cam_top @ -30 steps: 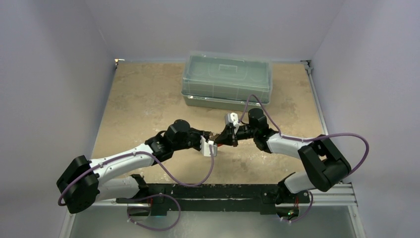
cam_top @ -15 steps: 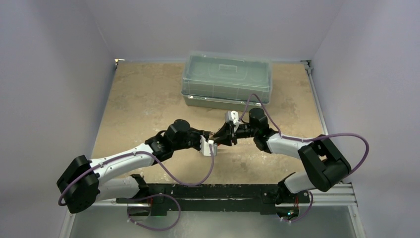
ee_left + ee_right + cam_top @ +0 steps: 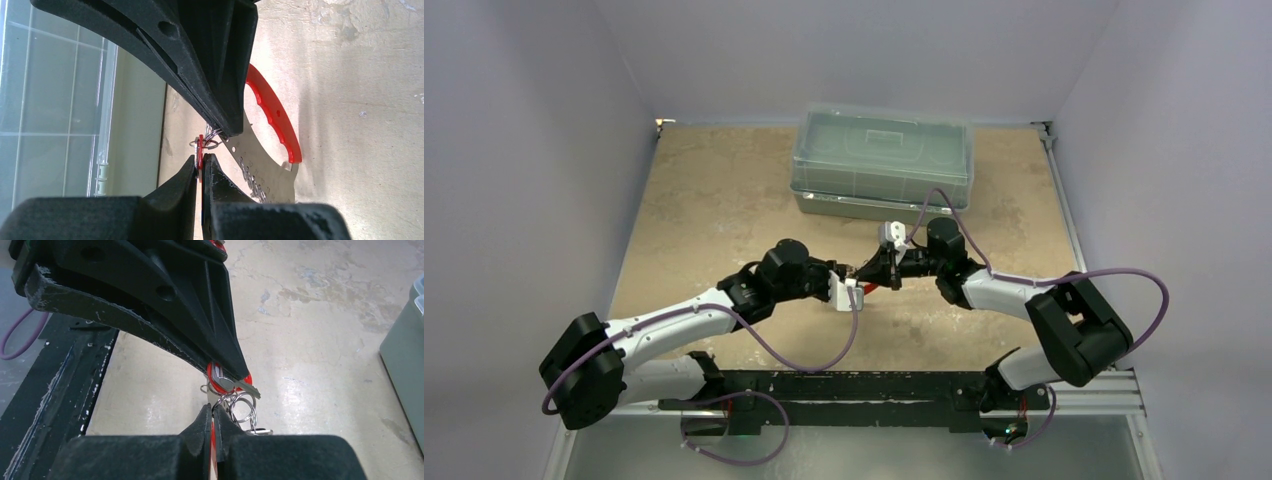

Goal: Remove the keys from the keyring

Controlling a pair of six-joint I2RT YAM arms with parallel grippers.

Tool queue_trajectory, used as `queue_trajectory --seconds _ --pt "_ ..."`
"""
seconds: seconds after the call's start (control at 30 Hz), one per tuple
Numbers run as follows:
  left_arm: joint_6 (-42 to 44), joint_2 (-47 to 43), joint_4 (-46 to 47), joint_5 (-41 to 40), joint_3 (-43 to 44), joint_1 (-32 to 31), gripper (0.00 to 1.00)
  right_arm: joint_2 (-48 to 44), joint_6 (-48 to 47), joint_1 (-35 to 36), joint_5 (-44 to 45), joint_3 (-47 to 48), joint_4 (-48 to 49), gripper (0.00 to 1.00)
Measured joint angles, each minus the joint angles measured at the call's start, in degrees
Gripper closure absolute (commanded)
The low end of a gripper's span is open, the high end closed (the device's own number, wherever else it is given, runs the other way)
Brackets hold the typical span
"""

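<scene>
Red plastic shows near both grips. Just on the near side of the clear box [image 3: 882,160], over the bench [image 3: 714,200], the two hands meet tip to tip. The left hand [image 3: 201,167] is pressed together on the red-headed key [image 3: 221,381], and the right hand [image 3: 212,415] pinches the keyring [image 3: 274,120] by its thin wire rings. The thin loop [image 3: 243,407] hangs between them. The step in hand looks like working that key off the loop. The next move calls for sliding the key along the wire to its open end while the right hand keeps the rings steady.
</scene>
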Motion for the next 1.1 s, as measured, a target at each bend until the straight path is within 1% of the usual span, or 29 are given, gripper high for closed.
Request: queue_trajectory --seconds 0.37,0.57,0.8,1.1 --pt "0.5 0.0 -1.6 0.2 0.0 0.0 1.0 1.1 2.0 0.0 -0.4 0.0 0.3 1.0" --pt "3.6 -0.3 -2.0 0.1 0.0 -0.4 1.0 1.9 4.6 -0.1 -0.7 0.0 1.4 1.0" --pt "7.7 -2.6 -2.1 -0.8 -1.8 -1.7 1.0 2.6 6.8 -0.3 -1.8 0.0 2.4 1.0" --pt "13.3 -2.9 -0.8 -3.3 -3.3 -4.0 1.0 3.3 8.3 -0.5 -3.0 0.1 2.1 1.0"
